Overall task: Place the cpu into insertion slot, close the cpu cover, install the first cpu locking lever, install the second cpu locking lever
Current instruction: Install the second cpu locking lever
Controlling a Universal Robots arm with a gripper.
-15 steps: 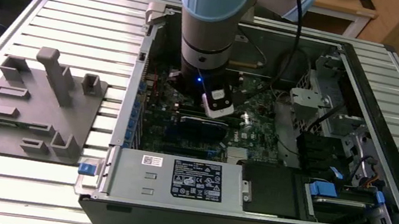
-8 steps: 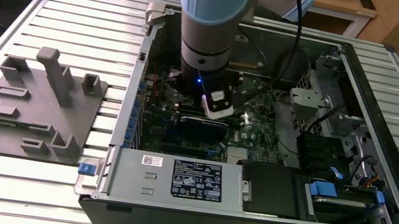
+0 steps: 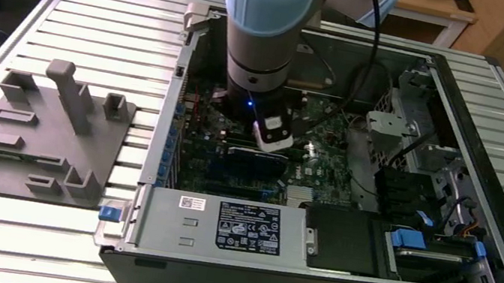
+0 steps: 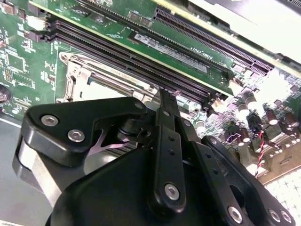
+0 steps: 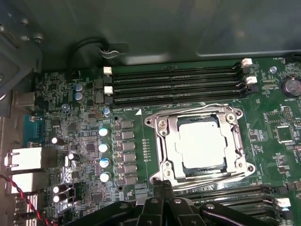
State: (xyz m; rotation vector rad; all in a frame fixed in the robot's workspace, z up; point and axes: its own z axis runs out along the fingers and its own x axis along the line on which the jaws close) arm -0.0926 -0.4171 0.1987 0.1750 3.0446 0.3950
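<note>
In the first wrist view the cpu (image 5: 202,141) lies flat in the insertion slot (image 5: 156,123), its pale metal top showing through the window of the cpu cover (image 5: 236,136), which lies down over it. One thin wire lever (image 5: 188,108) runs along one side of the cover and another (image 5: 216,176) along the opposite side. My gripper (image 5: 162,185) is shut, its tips at the socket corner beside that second lever's end. The second wrist view shows the gripper (image 4: 167,96) the same way, just past the cpu (image 4: 106,89). In the exterior view my gripper (image 3: 273,139) reaches down into the open computer case.
Long black memory slots (image 5: 178,84) run along one side of the socket, and more (image 5: 225,195) lie beside the fingers. A row of capacitors (image 5: 103,146) stands nearby. A power supply (image 3: 218,224) and a drive bay (image 3: 418,244) fill the case front. A grey fixture plate (image 3: 30,137) lies at the exterior view's left.
</note>
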